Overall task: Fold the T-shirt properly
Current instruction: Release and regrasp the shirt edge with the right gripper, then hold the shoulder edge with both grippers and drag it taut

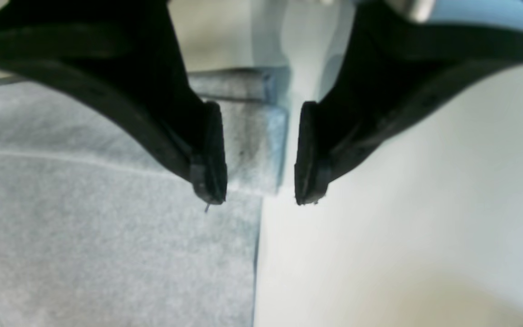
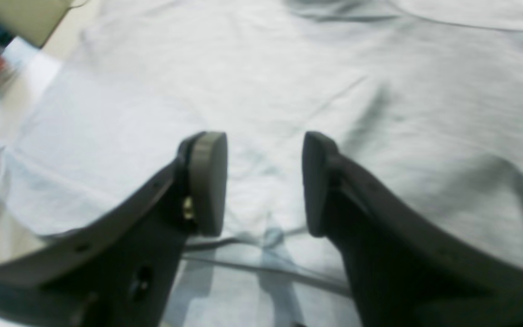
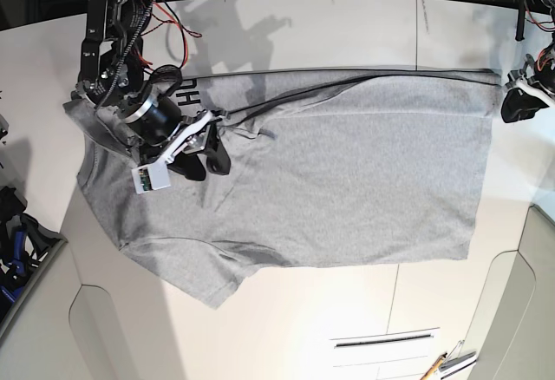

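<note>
While the shirt (image 3: pixel 347 180) lies spread across the table (image 3: pixel 286 328), my right pincer (image 2: pixel 263 181) hangs parted above it, my left pincer (image 1: pixel 259 154) parted over its corner.

The T-shirt (image 3: pixel 347 180) is light heather-grey and lies spread across the white table, its long top edge folded over into a narrow doubled strip. A short sleeve juts out at the lower left, and a bit of black lettering peeks out by the rumpled upper-left corner.
</note>
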Robot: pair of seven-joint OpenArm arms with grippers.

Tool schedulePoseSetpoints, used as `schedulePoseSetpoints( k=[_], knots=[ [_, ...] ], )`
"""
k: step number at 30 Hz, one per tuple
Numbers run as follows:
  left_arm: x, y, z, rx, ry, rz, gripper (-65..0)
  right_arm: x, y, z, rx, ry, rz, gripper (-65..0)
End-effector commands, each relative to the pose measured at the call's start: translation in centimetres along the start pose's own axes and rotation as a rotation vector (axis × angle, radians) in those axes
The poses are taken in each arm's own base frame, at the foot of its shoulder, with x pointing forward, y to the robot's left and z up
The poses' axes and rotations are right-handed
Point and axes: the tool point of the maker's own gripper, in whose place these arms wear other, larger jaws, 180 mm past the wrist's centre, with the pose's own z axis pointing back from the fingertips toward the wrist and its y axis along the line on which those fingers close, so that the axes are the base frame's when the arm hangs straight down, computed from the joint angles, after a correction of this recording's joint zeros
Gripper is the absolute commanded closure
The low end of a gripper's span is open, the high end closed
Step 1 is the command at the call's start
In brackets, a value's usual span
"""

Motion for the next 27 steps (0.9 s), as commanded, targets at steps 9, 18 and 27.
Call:
schedulePoseSetpoints(
  k=[9,18,27],
  knots=[
    [2.9,-2.3,0.7,-0.122,-0.09,-0.013,-18.3,0.8,-6.8,4.4,-0.138,-0.01,-0.118,0.0],
    [0.2,-2.9,-0.7,-0.099,0.031,-0.112,0.0,-1.0,-11.1,6.1,-0.249,0.074,-0.069,0.0],
    [-6.0,-4.3,-2.3,-0.081,0.273,-0.267,0.0,-8.4,-12.3,6.4,-0.255,0.234,-0.203,0.0]
  ],
)
